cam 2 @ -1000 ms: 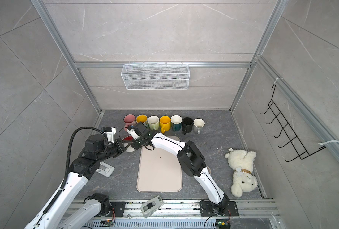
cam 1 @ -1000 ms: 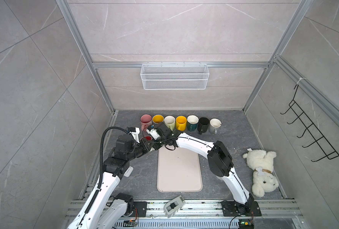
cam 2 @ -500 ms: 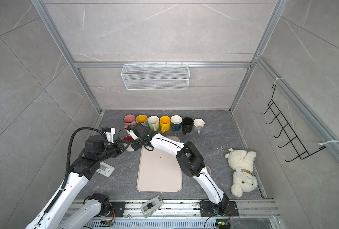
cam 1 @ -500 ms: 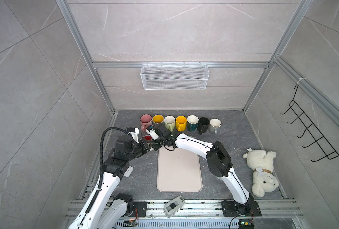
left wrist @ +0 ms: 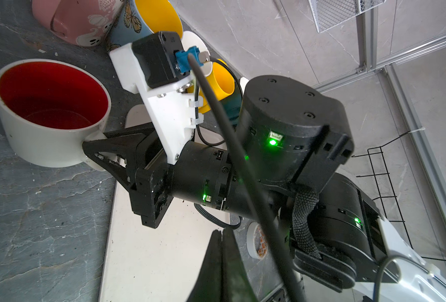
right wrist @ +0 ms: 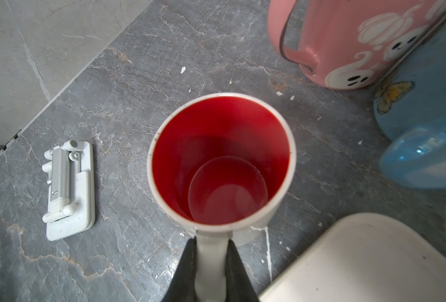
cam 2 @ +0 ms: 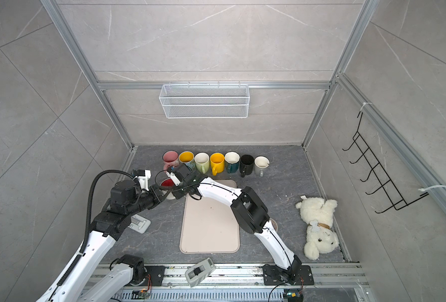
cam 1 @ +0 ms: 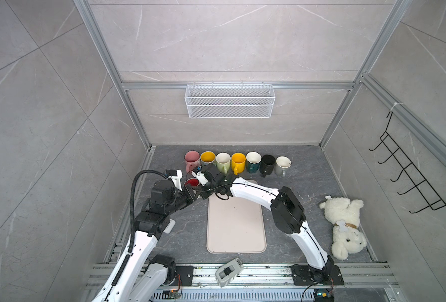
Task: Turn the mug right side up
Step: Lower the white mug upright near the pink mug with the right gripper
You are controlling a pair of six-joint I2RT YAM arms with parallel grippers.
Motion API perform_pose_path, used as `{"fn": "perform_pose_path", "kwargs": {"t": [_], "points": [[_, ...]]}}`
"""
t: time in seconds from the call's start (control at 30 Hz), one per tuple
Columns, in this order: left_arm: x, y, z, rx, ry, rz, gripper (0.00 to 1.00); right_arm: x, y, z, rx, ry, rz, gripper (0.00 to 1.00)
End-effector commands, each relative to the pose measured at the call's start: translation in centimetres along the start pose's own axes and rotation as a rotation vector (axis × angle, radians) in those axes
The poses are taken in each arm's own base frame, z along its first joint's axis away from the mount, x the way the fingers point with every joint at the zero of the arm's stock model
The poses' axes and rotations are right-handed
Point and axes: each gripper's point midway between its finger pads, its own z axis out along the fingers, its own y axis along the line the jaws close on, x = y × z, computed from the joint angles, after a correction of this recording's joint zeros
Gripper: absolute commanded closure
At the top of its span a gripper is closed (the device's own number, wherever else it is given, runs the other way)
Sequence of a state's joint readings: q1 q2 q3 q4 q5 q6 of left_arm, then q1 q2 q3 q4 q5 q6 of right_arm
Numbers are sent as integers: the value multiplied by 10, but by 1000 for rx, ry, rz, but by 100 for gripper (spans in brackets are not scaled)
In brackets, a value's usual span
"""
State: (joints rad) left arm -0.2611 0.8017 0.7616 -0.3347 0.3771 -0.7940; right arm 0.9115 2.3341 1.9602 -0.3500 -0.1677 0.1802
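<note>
Standing upright toward the bench's [cam 1: 295,188] far left corner, mug [right wrist: 222,162] is seen | handle is pinched by right gripper [right wrist: 211,245] | left gripper [left wrist: 221,234] is closed, empty | step judged: set-down | next: handle is to be released gently.

My view: a grey tiled cell over a dark stone floor.
I see large pale marbled tiles on the back wall [cam 1: 229,39], left wall [cam 1: 34,130] and right wall [cam 1: 431,52], joined at the corners by aluminium posts [cam 1: 112,75]. A white wire basket [cam 1: 229,104] hangs from the back wall's crossbar, and a black hook rack [cam 1: 410,180] hangs on the right wall. The floor [cam 1: 303,188] is darker grey stone with pale veins. An aluminium rail [cam 1: 269,273] runs along its near edge. The light is soft and even; I cannot tell its source.
</note>
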Motion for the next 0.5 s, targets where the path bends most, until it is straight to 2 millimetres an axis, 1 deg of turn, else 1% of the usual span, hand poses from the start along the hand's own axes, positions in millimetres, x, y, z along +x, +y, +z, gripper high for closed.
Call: {"fn": "perform_pose_path", "kwargs": {"t": [0.0,0.47], "points": [[-7,-10,-4,43,-28,11,99,4,8,0,-9,-1,17,87],[-4,-7,-5,39,-31,5,99,22,8,3,0,38,37,81]]}}
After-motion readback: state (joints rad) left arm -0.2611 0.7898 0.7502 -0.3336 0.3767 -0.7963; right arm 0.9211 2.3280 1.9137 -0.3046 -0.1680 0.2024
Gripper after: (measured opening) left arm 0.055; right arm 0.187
